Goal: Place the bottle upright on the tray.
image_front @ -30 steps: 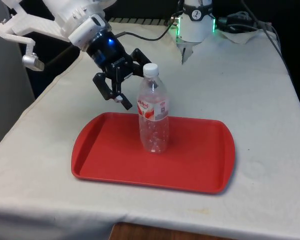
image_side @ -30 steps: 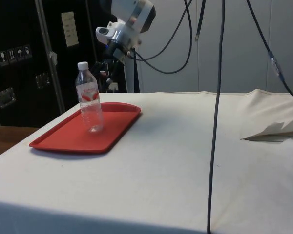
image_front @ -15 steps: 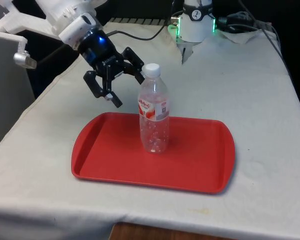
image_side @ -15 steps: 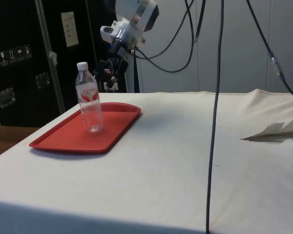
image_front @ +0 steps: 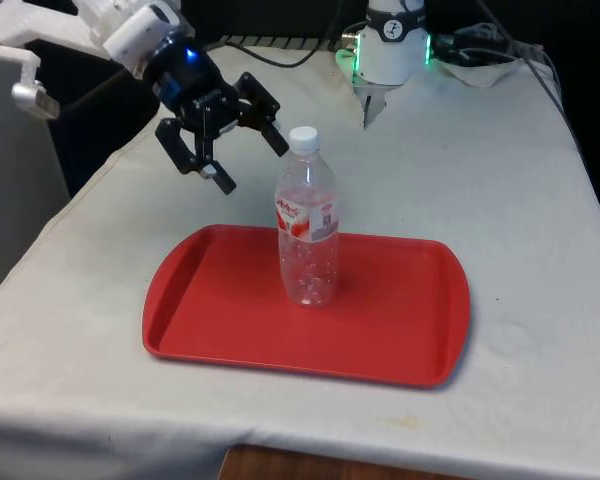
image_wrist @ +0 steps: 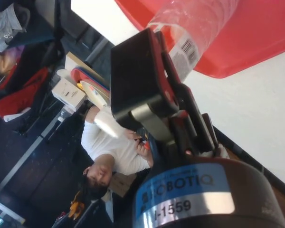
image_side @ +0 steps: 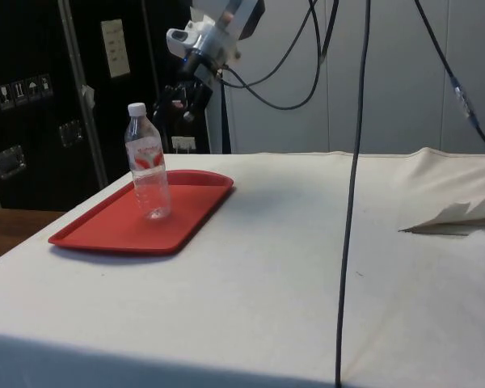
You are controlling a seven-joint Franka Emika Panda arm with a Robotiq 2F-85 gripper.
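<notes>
Bottle (image_front: 307,225) stood upright at the centre of the red tray (image_front: 400,340), unheld.
Gripper (image_front: 242,145), fingers spread wide at the cap's ten o'clock, could topple it if a fingertip swept sideways.

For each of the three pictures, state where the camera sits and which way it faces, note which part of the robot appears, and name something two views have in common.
Front view: faces across the table; the bottle stands upright on the red tray, with the open gripper raised towards the front view's left of it.
Side view: from the table's side, dark cabinets behind; arm behind and to the right of the bottle.
Wrist view: on the wrist, looking past one finger at bottle and tray, with a person beyond.
Shared: bottle and tray appear in all three.
</notes>
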